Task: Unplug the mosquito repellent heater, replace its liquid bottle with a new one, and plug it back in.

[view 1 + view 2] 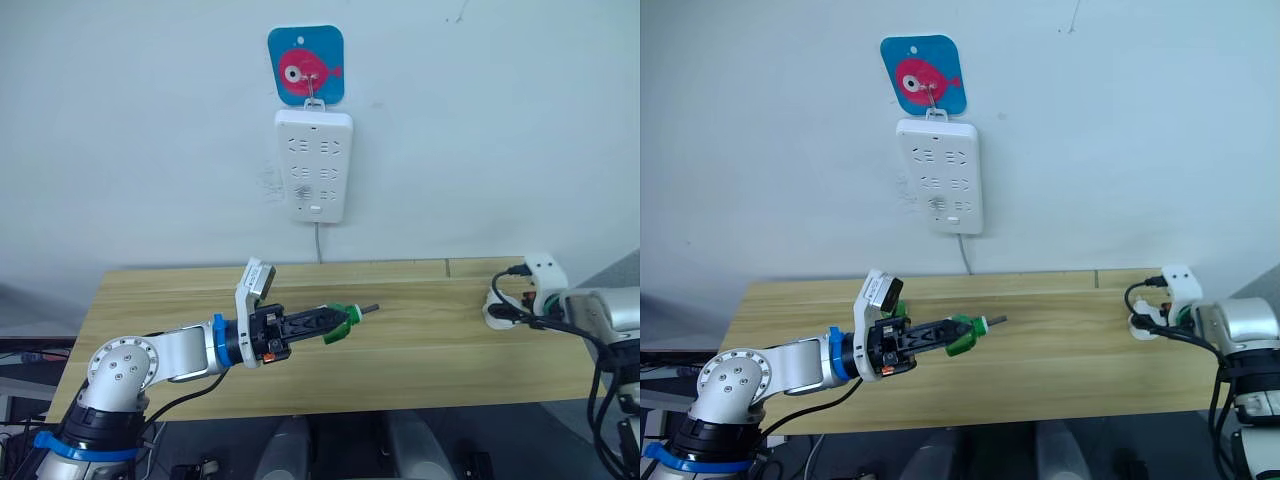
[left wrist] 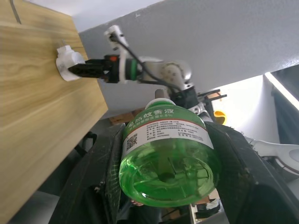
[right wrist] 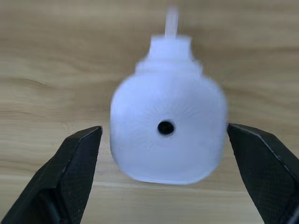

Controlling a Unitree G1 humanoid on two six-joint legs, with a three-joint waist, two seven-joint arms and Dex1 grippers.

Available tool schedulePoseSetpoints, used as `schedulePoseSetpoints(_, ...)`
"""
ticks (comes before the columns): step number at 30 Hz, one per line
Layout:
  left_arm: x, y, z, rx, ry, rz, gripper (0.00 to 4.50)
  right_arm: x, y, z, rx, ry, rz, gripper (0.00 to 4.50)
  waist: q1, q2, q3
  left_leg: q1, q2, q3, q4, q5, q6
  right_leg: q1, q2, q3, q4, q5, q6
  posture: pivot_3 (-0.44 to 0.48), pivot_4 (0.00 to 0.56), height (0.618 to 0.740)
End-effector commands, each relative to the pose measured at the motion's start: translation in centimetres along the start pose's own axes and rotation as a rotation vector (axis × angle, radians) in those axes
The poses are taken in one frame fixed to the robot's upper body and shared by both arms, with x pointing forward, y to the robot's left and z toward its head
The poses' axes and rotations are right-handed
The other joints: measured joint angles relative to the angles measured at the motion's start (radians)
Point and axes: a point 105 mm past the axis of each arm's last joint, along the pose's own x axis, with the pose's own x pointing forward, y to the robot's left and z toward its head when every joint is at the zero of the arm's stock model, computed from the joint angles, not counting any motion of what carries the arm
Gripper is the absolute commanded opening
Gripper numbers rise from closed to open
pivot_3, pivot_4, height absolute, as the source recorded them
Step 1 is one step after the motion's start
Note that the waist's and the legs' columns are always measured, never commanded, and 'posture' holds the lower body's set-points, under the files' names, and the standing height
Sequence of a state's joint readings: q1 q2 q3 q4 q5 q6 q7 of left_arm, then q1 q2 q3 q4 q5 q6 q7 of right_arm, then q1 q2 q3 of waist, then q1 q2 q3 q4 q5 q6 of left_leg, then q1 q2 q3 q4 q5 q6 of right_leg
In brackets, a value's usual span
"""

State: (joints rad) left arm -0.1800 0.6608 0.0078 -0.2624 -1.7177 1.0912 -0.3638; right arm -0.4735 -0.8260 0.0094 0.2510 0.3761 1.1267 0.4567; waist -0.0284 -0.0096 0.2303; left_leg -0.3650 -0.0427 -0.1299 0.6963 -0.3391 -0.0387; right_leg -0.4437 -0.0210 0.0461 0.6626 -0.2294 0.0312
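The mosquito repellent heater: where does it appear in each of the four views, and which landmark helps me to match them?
Left eye view: the heater lies at the right end of the wooden table.
Right eye view: the same place, at the right end.
Left wrist view: small and white, at the table's edge.
Right wrist view: large, its round hole facing the camera.
Shared landmark: the wooden table under it.

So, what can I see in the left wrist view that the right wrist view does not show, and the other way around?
The left wrist view alone shows the green liquid bottle held in the left gripper, with its printed label, and across the table the right gripper from the side. The right wrist view alone shows the heater's face with its round hole, between open fingers. Both show the white heater and the wooden table.
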Motion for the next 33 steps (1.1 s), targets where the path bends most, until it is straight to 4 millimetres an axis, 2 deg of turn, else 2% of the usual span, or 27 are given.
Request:
schedulePoseSetpoints(1, 0.4, -0.8, 1.2, 0.221, -0.028, 0.008, 2.26, -3.2, 1.2, 3.5, -0.054, -0.121, 0.072, 4.46, 0.000, 0.001, 0.001, 0.000, 0.000, 0.000, 0.000, 0.000, 0.000, 0.000, 0.000, 0.000, 0.000, 0.000, 0.000, -0.021, 0.220, 0.740)
schedulePoseSetpoints(3, 0.8, -0.2, 1.5, 0.402, -0.021, 0.063, 2.26, -4.5, 3.4, 4.0, -0.100, -0.133, 0.195, 4.46, 0.000, 0.001, 0.001, 0.000, 0.000, 0.001, -0.001, 0.000, 0.000, 0.000, 0.000, 0.000, -0.001, 0.000, 0.000, -0.021, 0.220, 0.740)
schedulePoseSetpoints(5, 1.0, 0.4, 1.3, 0.569, 0.014, 0.090, 2.26, -5.8, 6.0, 5.7, 0.027, -0.202, 0.379, 4.46, -0.002, 0.001, 0.001, 0.000, 0.001, 0.001, -0.001, 0.000, 0.000, 0.001, 0.001, -0.002, -0.002, 0.000, 0.000, -0.031, 0.220, 0.740)
schedulePoseSetpoints(7, 1.5, 1.3, 2.3, 0.754, -0.020, 0.142, 2.26, -7.7, 9.2, 6.9, 0.151, -0.239, 0.641, 4.46, -0.006, 0.001, 0.001, 0.001, 0.001, 0.004, -0.002, 0.000, 0.000, 0.002, 0.001, -0.001, -0.003, 0.000, 0.000, -0.031, 0.220, 0.740)
schedulePoseSetpoints(9, 2.1, 1.4, 2.9, 0.890, -0.048, 0.159, 2.26, -8.5, 10.6, 7.3, 0.228, -0.261, 0.791, 4.46, -0.002, 0.001, 0.001, 0.001, 0.001, 0.005, -0.002, 0.000, 0.000, 0.002, 0.001, 0.000, -0.003, 0.000, 0.000, -0.033, 0.217, 0.740)
schedulePoseSetpoints(11, 3.1, 1.1, 3.9, 1.022, -0.101, 0.175, 2.26, -9.1, 12.2, 6.6, 0.257, -0.270, 0.933, 4.46, 0.010, 0.001, 0.001, 0.000, 0.001, 0.003, -0.002, 0.000, 0.000, 0.002, 0.001, -0.002, -0.004, 0.000, -0.001, -0.025, 0.216, 0.740)
schedulePoseSetpoints(14, 4.4, 0.2, 5.1, 1.201, -0.162, 0.180, 2.26, -11.0, 15.4, 6.1, 0.271, -0.268, 1.190, 4.46, 0.028, 0.001, 0.001, -0.003, 0.000, 0.000, -0.001, 0.000, 0.000, 0.002, -0.001, -0.004, -0.007, 0.000, 0.000, -0.019, 0.213, 0.740)
schedulePoseSetpoints(17, 4.9, -0.3, 5.9, 1.192, -0.225, 0.178, 2.26, -11.5, 17.0, 6.2, 0.317, -0.287, 1.230, 4.46, 0.024, 0.001, 0.001, -0.003, -0.001, 0.001, -0.001, 0.000, 0.001, 0.002, -0.002, -0.001, -0.006, 0.000, 0.000, -0.019, 0.213, 0.740)
schedulePoseSetpoints(22, 5.6, -1.0, 5.3, 1.192, -0.225, 0.131, 2.26, -12.1, 19.4, 6.8, 0.424, -0.323, 1.243, 4.46, 0.010, 0.001, 0.001, -0.002, 0.000, 0.000, -0.001, -0.002, 0.005, 0.002, -0.001, -0.002, -0.004, 0.001, 0.000, -0.019, 0.213, 0.740)
schedulePoseSetpoints(33, 6.1, -1.9, 4.5, 1.179, -0.218, 0.074, 2.26, -12.1, 20.9, 7.5, 0.468, -0.366, 1.227, 4.46, -0.002, 0.001, 0.001, -0.001, 0.001, -0.002, -0.001, -0.001, 0.003, 0.002, 0.001, -0.002, -0.002, 0.001, 0.001, -0.018, 0.202, 0.740)
